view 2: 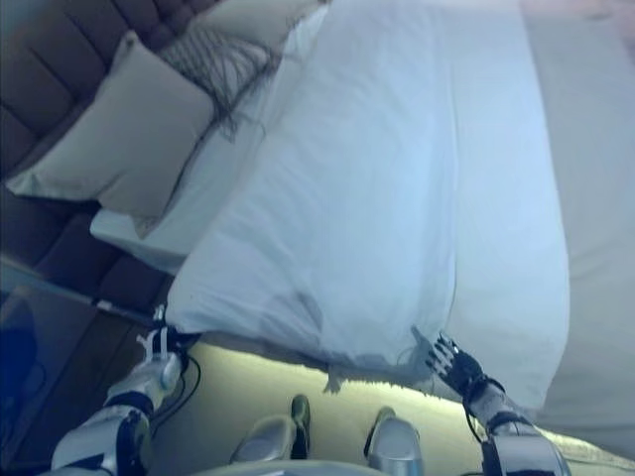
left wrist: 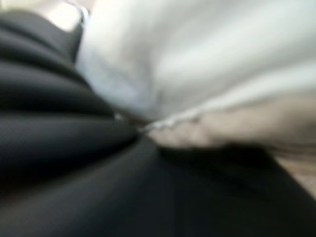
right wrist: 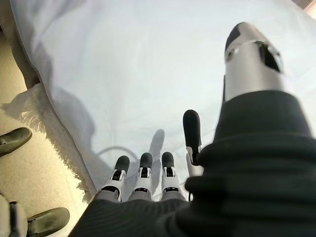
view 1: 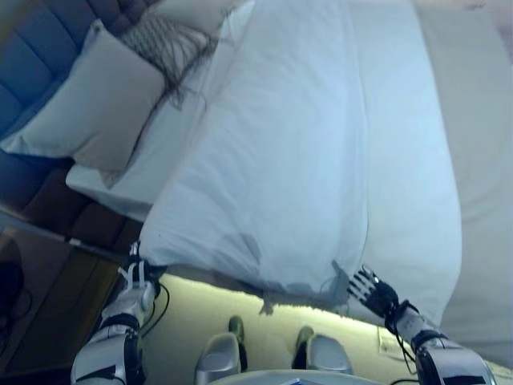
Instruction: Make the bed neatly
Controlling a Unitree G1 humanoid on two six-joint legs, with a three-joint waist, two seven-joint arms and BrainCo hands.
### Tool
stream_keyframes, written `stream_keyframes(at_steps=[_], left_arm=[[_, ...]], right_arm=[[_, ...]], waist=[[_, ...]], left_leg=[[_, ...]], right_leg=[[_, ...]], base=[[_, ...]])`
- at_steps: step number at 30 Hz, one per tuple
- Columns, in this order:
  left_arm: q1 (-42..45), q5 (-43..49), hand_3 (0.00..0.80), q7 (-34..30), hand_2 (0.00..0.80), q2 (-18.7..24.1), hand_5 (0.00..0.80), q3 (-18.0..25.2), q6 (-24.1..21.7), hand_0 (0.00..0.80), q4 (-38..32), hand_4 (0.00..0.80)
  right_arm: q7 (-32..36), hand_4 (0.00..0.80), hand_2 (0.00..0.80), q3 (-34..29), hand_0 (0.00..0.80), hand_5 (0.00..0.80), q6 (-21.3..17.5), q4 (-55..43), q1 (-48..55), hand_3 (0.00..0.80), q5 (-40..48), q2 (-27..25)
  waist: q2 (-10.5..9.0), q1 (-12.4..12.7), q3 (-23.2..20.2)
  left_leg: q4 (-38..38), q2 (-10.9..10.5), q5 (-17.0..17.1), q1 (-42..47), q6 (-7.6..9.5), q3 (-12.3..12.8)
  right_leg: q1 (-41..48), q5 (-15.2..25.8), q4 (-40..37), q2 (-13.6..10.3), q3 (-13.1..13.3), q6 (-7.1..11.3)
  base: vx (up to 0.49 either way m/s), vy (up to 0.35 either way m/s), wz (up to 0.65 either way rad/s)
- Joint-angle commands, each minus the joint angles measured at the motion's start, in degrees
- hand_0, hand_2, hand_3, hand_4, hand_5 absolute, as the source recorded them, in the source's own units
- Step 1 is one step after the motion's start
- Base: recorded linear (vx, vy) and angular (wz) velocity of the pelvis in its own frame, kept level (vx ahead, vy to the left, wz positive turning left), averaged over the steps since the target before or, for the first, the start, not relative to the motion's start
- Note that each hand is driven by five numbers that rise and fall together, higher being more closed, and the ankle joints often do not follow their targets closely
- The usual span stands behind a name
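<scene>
Duvet: the white duvet [view 1: 296,160] is lying spread over the bed [view 1: 481,200], and its near edge is hanging over the side.
Pillows: a big grey pillow [view 1: 96,104] is leaning at the head of the bed, next to a pillow with dark lines [view 1: 172,44].
Left hand: the left hand [view 1: 135,277] is reaching up at the duvet's near corner; its fingers are closed on it.
Right hand: the right hand [right wrist: 148,177] is holding nothing, its fingers are sticking out straight by the duvet's hanging edge.
</scene>
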Motion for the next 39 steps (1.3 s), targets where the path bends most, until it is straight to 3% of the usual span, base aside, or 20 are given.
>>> stream_keyframes(at_steps=[1,8,9,10,19,27,29,35,36,37,39], left_arm=[[7.92,-6.85,0.8,-0.02,0.8,5.77,0.8,3.9,-8.07,0.8,-1.22,0.8],[5.35,-10.26,0.8,1.14,0.8,5.44,0.8,1.68,-9.91,0.8,-0.22,0.8],[5.05,-10.15,0.493,1.02,0.493,5.36,0.493,1.38,-9.94,0.493,-0.18,0.493],[4.77,-10.08,0.0,1.31,0.0,5.28,0.0,1.19,-9.89,0.0,-0.12,0.0],[5.14,-10.27,0.0,1.42,0.0,3.97,0.0,-0.54,-9.79,0.0,-0.51,0.0],[9.51,-7.78,0.0,-0.81,0.0,1.84,0.0,-0.4,-5.67,0.0,0.68,0.0],[10.63,-7.05,0.0,-4.74,0.0,0.49,0.0,-1.0,-4.59,0.0,-0.29,0.0],[17.04,1.83,0.0,-35.44,0.0,-6.62,0.0,-9.45,-1.0,0.0,-12.73,0.0],[17.77,2.67,0.0,-38.31,0.0,-6.87,0.0,-10.53,-0.89,0.0,-13.75,0.0],[18.68,6.43,0.0,-44.74,0.0,-7.17,0.0,-12.88,-0.07,0.0,-16.29,0.0],[19.33,8.52,0.0,-49.45,0.0,-7.36,0.0,-15.32,-0.33,0.0,-18.73,0.0]], right_arm=[[-1.0,0.0,0.0,1.34,0.0,0.0,-2.06,-1.63,-2.02,0.0,3.08,-0.2],[-2.1,0.0,0.0,4.46,0.0,0.0,-1.92,-2.79,-7.4,0.0,4.16,-1.06],[-1.99,0.0,0.0,4.76,0.0,0.0,-1.76,-3.01,-7.93,0.0,4.2,-1.31],[-1.82,0.0,0.0,4.89,0.0,0.0,-1.58,-3.16,-8.29,0.0,4.21,-1.51],[-0.92,0.0,0.0,5.42,0.0,0.0,-0.89,-5.89,-9.0,0.0,4.35,-2.71],[-1.09,0.0,0.0,4.91,0.0,0.0,0.04,-7.13,-7.68,0.0,4.08,-2.37],[-1.4,0.0,0.0,4.83,0.0,0.0,-0.03,-7.83,-6.94,0.0,4.18,-1.83],[-1.14,0.0,0.0,4.73,0.0,0.0,-2.27,-13.93,-1.59,0.0,2.43,0.88],[-1.15,0.0,0.0,4.86,0.0,0.0,-2.53,-14.53,-1.05,0.0,2.37,1.14],[-1.27,0.0,0.0,5.21,0.0,0.0,-3.0,-15.41,-0.83,0.0,2.32,1.65],[-0.94,0.0,0.0,5.79,0.0,0.0,-3.54,-16.12,-0.42,0.0,1.43,1.97]], waist=[[-2.33,4.8,2.03],[-2.94,4.5,6.36],[-3.07,4.47,6.72],[-3.2,4.46,6.94],[-3.64,4.21,8.08],[-3.45,4.48,7.91],[-3.47,4.66,7.93],[-3.31,6.17,8.18],[-3.28,6.38,8.02],[-3.24,6.72,8.32],[-3.08,7.07,8.22]], left_leg=[[14.41,-3.97,-10.52,-4.32,4.23,-0.07],[20.64,-4.52,-11.13,-11.88,5.02,-0.4],[21.48,-4.49,-11.31,-12.81,5.18,-0.29],[22.18,-4.43,-11.5,-13.55,5.32,-0.17],[27.18,-3.82,-13.12,-18.71,6.07,0.55],[28.59,-3.78,-14.16,-18.82,6.07,0.78],[28.56,-3.82,-14.2,-18.5,6.14,0.7],[25.34,-4.24,-12.9,-17.23,6.36,0.14],[25.19,-4.41,-14.17,-16.47,6.1,-0.45],[23.67,-4.23,-12.2,-16.59,6.36,-0.09],[21.81,-4.22,-11.54,-15.48,6.35,-0.29]], right_leg=[[-1.05,1.45,1.88,-0.02,5.77,-0.86],[-9.46,0.35,9.61,0.45,7.39,-1.58],[-10.66,0.15,10.78,0.43,7.61,-1.57],[-11.6,-0.03,11.7,0.37,7.77,-1.57],[-18.07,-1.19,17.8,0.3,8.97,-1.22],[-18.66,-1.83,19.42,-0.12,9.16,-1.04],[-18.48,-1.72,19.51,-0.27,9.1,-0.96],[-17.37,0.66,16.59,-1.18,8.12,0.01],[-16.76,-0.35,16.66,-1.06,8.62,0.74],[-16.81,1.62,15.16,-1.44,7.82,0.41],[-15.88,2.46,13.6,-1.43,7.65,0.76]], base=[[-0.189,0.058,0.01],[-0.17,0.075,0.0],[-0.129,0.07,-0.07],[-0.123,0.064,-0.09],[-0.066,0.035,0.05],[0.019,0.004,0.02],[0.052,-0.023,0.01],[0.051,-0.04,0.04],[0.025,-0.07,0.05],[0.035,-0.064,0.04],[0.015,-0.052,0.08]])
